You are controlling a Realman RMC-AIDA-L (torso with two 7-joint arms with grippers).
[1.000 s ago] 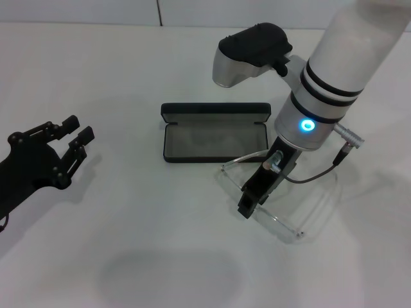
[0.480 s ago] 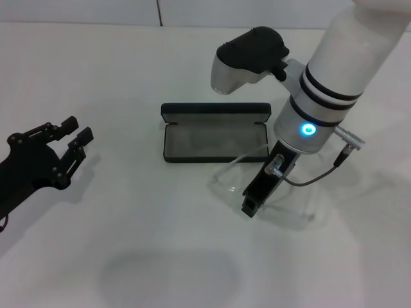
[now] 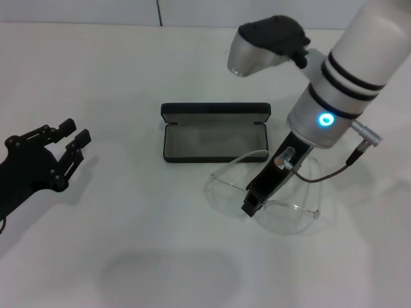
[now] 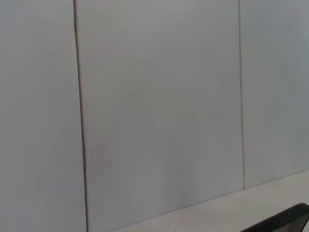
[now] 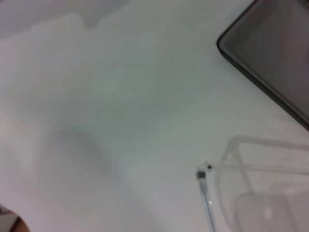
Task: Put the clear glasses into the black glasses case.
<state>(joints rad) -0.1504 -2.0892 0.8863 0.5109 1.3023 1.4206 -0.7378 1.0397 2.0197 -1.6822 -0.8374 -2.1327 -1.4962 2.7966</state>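
Observation:
The black glasses case (image 3: 215, 138) lies open in the middle of the table, grey lining up and lid toward the back. Just in front of it and to its right are the clear glasses (image 3: 282, 215), lens toward the front, one arm reaching back to the case's front edge. My right gripper (image 3: 253, 200) comes down at a slant onto the top of the frame and is shut on it. The right wrist view shows a hinge and part of the clear glasses (image 5: 260, 193), with a corner of the case (image 5: 275, 63) beyond. My left gripper (image 3: 70, 135) rests open at the far left.
The white table (image 3: 128, 77) runs back to a pale panelled wall (image 4: 154, 96). The right arm's cable (image 3: 334, 168) loops beside the wrist above the glasses. Bare tabletop lies between the left gripper and the case.
The right arm has risen a little. The glasses have turned with the gripper, from slanting away to the right to lying broadside in front of the case. The left arm has stayed put.

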